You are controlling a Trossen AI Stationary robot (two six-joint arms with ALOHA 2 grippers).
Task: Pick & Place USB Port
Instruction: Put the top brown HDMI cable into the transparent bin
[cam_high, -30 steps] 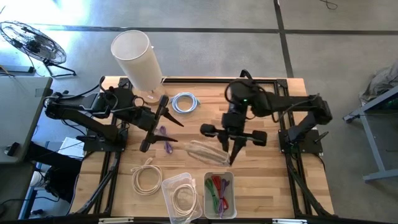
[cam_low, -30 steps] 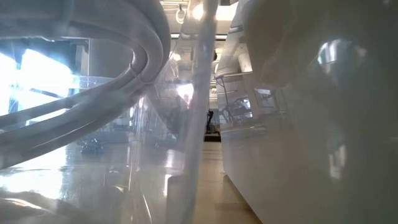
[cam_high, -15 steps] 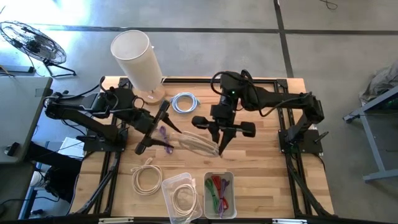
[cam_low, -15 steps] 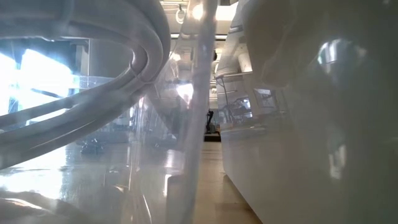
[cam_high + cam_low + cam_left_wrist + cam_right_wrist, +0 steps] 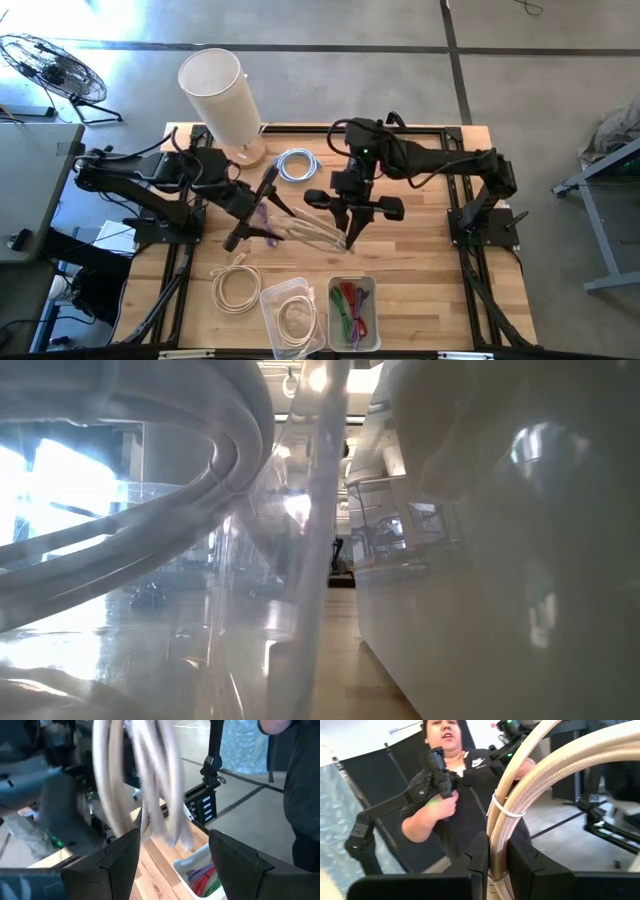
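A beige coiled cable [image 5: 308, 227], tied with a white zip tie [image 5: 501, 811], hangs over the middle of the table. My right gripper [image 5: 347, 232] is shut on it [image 5: 498, 856]. My left gripper [image 5: 280, 213] is open just to the cable's left. In the left wrist view the cable's loops [image 5: 150, 785] stand in the wide gap of my left gripper [image 5: 172, 852], apart from both fingers. The low view shows neither gripper. My right gripper pinches the coiled cable's bundled strands [image 5: 496, 845] between its two fingers, just below the zip tie. The fingers come level from the table's right. The coil is lifted clear and reaches out toward the left gripper.
A purple cable [image 5: 263, 225] lies under the left gripper. A blue-white coil [image 5: 296, 165] and a white cylinder [image 5: 222, 90] are at the far side. A white coil [image 5: 235, 287], a clear tub [image 5: 290, 315] and a bin of coloured cables [image 5: 352, 310] sit near. A person [image 5: 455, 795] stands at the near side of the table.
My right gripper has carried the beige cable toward the table's left and a little toward the far edge, staying shut on it. My left gripper has hardly moved, and the coil's end now stands between its open fingers.
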